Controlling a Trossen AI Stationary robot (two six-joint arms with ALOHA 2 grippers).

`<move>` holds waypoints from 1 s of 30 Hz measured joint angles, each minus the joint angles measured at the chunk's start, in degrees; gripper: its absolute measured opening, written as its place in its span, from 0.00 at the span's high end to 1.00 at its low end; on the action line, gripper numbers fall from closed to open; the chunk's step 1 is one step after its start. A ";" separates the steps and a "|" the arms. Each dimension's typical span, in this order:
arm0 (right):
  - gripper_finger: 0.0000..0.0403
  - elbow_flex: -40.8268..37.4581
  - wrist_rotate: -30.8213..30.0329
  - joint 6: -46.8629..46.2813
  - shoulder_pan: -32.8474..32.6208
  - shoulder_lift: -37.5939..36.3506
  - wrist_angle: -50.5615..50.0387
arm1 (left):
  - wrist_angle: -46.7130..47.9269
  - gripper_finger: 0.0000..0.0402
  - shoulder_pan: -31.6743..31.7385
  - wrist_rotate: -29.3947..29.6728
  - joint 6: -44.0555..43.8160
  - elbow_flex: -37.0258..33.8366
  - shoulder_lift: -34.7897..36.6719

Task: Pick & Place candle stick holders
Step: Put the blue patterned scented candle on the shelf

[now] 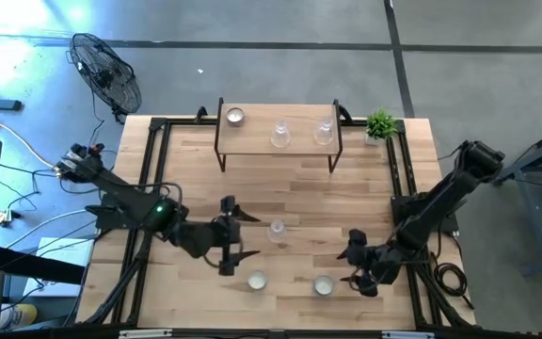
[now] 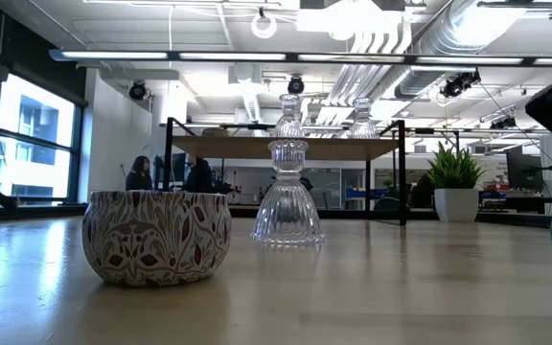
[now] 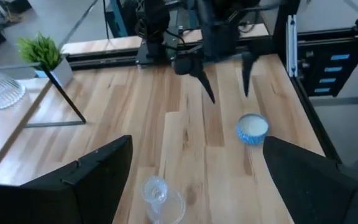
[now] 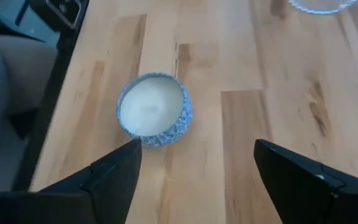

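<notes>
On the table stand a clear glass stemmed holder (image 1: 277, 230), a red-patterned tealight cup (image 1: 257, 280) and a blue-patterned tealight cup (image 1: 323, 284). Another tealight cup (image 1: 235, 116) and two glass holders (image 1: 280, 135) (image 1: 324, 132) stand on the raised shelf (image 1: 252, 151) at the far side. My left gripper (image 1: 236, 235) hangs open just left of the stemmed holder (image 3: 160, 196). My right gripper (image 1: 358, 262) is open, low, just right of the blue cup (image 4: 154, 112), which lies ahead of its fingers, untouched.
A small green plant (image 1: 379, 124) in a white pot stands at the far right corner, beside the shelf. A black frame (image 1: 153, 169) runs along the table's left and right sides. Bare wood lies between the shelf and the near holders.
</notes>
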State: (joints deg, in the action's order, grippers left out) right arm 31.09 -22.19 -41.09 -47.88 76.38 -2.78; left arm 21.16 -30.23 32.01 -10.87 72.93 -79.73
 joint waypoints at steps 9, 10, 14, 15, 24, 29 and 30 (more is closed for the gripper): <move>0.32 -0.07 1.37 3.75 -0.66 9.81 8.13 | -7.77 0.12 2.65 -6.65 -0.03 0.00 -4.66; 0.33 -0.07 1.41 3.71 -0.74 10.12 8.23 | -8.70 0.12 2.65 -7.10 0.00 0.00 -5.29; 0.34 -0.07 1.72 3.68 -1.38 11.10 8.72 | -11.38 0.12 2.54 -7.56 0.06 0.00 -7.38; 0.34 -0.07 1.96 3.71 -1.63 11.46 8.97 | -11.59 0.12 2.46 -7.55 0.09 0.00 -7.55; 0.34 -0.07 3.27 3.62 -2.16 14.67 12.97 | -15.33 0.12 2.48 -7.45 -0.04 0.00 -8.08; 0.34 -0.07 3.67 2.05 -2.01 14.67 13.81 | -15.57 0.12 2.48 -7.45 -0.02 0.00 -8.08; 0.35 -0.05 3.49 1.36 -2.01 14.67 14.20 | -15.56 0.12 2.48 -7.45 -0.02 0.00 -8.08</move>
State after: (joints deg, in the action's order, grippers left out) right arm 31.04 -18.69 -39.73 -49.89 91.05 11.43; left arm 5.60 -27.75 24.56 -10.90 72.93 -87.81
